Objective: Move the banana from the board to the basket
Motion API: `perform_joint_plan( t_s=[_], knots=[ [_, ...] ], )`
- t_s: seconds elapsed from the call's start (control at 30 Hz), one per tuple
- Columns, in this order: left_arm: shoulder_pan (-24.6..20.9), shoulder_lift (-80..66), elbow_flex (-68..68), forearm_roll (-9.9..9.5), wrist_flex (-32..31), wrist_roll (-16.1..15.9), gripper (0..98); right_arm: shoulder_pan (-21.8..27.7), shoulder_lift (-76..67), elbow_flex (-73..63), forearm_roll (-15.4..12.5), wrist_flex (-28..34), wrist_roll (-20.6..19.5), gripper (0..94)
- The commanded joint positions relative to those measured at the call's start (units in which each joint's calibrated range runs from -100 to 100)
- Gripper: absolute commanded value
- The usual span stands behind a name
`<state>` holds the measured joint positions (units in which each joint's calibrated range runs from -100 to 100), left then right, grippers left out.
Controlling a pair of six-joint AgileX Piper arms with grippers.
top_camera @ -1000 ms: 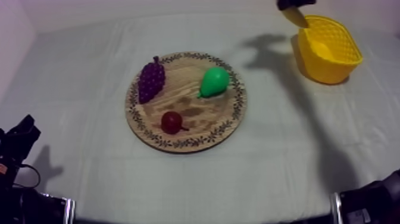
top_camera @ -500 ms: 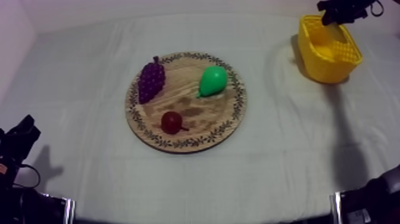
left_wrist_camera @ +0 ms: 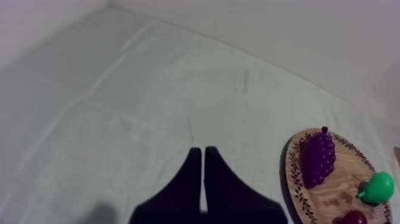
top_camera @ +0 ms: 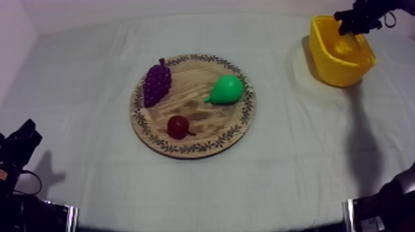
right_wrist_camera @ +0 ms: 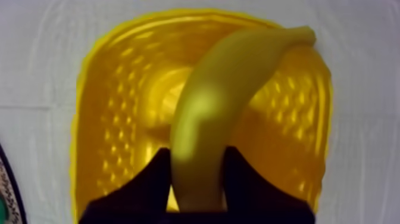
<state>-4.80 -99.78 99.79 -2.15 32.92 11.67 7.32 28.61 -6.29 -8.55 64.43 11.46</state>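
1. Here, the right gripper [right_wrist_camera: 197,179] is pinching the banana [right_wrist_camera: 226,89]. One black finger presses on each side of the fruit's near end.
2. The banana hangs over the open mouth of the yellow basket [right_wrist_camera: 104,125]. Its curved far end reaches to the basket's far rim. I cannot tell if it touches the floor or the wall of the basket.
3. In the top view this gripper is over the far rim of the basket. The basket stands at the far right of the table [top_camera: 296,160], near the back edge of the cloth.
4. A wide strip of plain cloth lies between the basket and the wooden board [top_camera: 188,83], so they are well apart.
5. On the board, the pear [top_camera: 226,90] lies close to the right rim and the bunch of grapes [top_camera: 157,83] close to the left rim. The small red fruit [top_camera: 178,126] lies toward the near rim. The three fruits do not touch each other.
6. The left gripper [left_wrist_camera: 202,179] has its fingers pressed together as a narrow wedge, with nothing between them. It sits low at the near left of the table, apart from the board, with plain cloth in front of it.
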Motion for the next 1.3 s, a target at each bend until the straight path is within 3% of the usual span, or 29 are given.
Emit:
perform_joint_plan(
  t_s=[0.0, 0.37, 0.43, 0.57, 0.63, 0.77, 0.97, 1.27],
  knots=[
    [0.0, 0.0, 0.0, -0.03, 0.0, 0.0, 0.1, -0.1, 0.2, 0.6, 0.7, -0.8, -0.8, 32.3],
    [0.0, 0.0, 0.0, -0.03, 0.0, 0.0, 0.1, -0.4, -1.0, 2.2, 3.2, -4.2, -2.8, 33.6],
    [0.0, 0.0, 0.0, -0.03, 0.0, 0.0, 0.1, -0.4, -2.5, 3.5, 3.5, -5.7, -2.8, 28.6],
    [0.0, 0.0, 0.0, -0.03, 0.0, 0.0, 0.1, 0.0, -8.2, 9.4, 4.0, -11.1, -3.5, 9.0],
    [0.0, 0.0, 0.0, -0.03, 0.0, 0.0, 0.1, 0.2, -12.6, 14.0, 4.4, -14.2, -4.1, 5.2],
    [0.0, 0.0, 0.0, -0.03, 0.0, 0.0, 0.1, 0.3, -23.1, 23.0, 6.2, -17.1, -6.0, 8.4],
    [0.0, 0.0, 0.0, -0.03, 0.0, 0.0, 0.1, 0.4, -41.1, 39.1, 5.7, -20.7, -5.7, 7.1],
    [0.0, 0.0, 0.0, -0.03, 0.0, 0.0, 0.1, -1.6, -70.1, 67.5, 7.4, -27.1, -7.5, 1.4]
  ],
)
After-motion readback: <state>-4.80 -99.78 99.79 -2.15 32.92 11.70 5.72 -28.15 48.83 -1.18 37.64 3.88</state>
